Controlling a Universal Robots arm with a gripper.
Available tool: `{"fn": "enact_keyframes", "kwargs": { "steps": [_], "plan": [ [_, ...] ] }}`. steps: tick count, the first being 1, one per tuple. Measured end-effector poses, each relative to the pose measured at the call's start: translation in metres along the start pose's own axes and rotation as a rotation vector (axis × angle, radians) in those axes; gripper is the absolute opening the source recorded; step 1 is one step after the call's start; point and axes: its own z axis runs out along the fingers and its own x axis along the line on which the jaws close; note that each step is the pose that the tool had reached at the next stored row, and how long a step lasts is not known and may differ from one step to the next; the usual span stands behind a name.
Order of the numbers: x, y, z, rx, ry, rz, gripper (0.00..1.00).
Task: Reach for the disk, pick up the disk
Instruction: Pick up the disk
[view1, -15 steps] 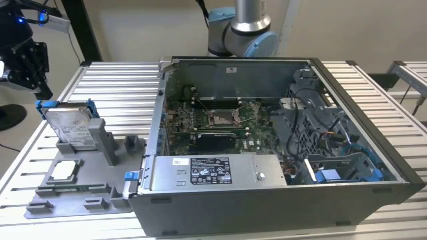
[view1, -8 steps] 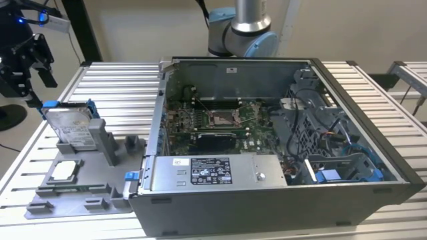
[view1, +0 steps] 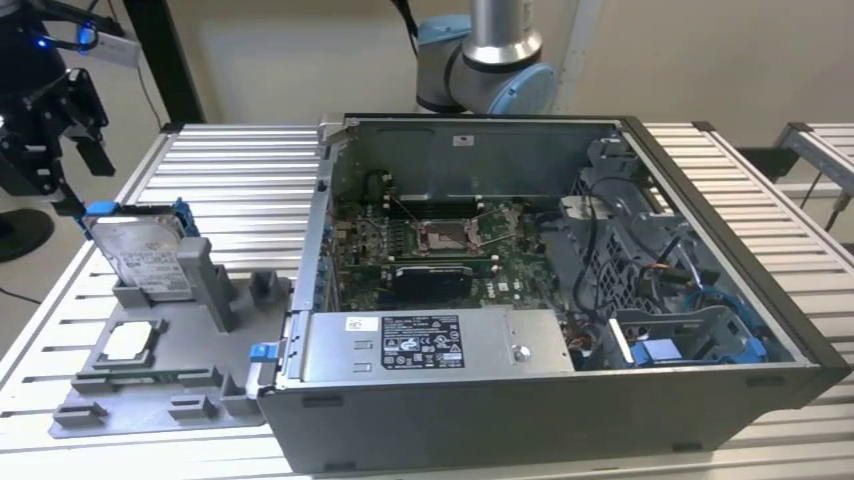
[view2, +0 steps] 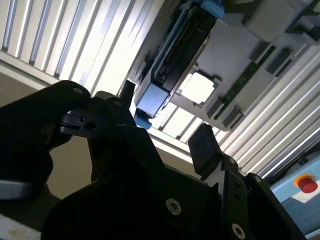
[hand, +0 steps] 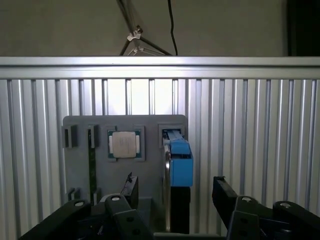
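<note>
A ribbed silver metal desk carries a flat grey plastic holder with several slots. A small square silver chip lies in 1 recess. In the slot just beside it stands the disk, a thin silver metal drive in a blue plastic bracket, seen edge-on. The black end effector hangs over it, its 2 fingers spread wide, 1 on each side of the disk, clear of it.

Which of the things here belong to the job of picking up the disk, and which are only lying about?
For the job: disk, upright in grey holder; open gripper near it, not touching.
Lying about: square chip; open computer case; labelled grey box inside it.
</note>
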Motion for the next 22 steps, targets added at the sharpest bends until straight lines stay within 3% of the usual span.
{"fn": "enact_keyframes", "kwargs": {
  "steps": [6,16,22],
  "plan": [
    [0.0,-0.0001,0.007,-0.0001,0.0012,-0.001,1.0],
    [-0.0003,0.0,0.0177,0.0021,0.0184,-0.019,1.0],
    [-0.0003,0.0,0.0243,0.0022,0.0234,-0.028,1.0]
  ]
}}
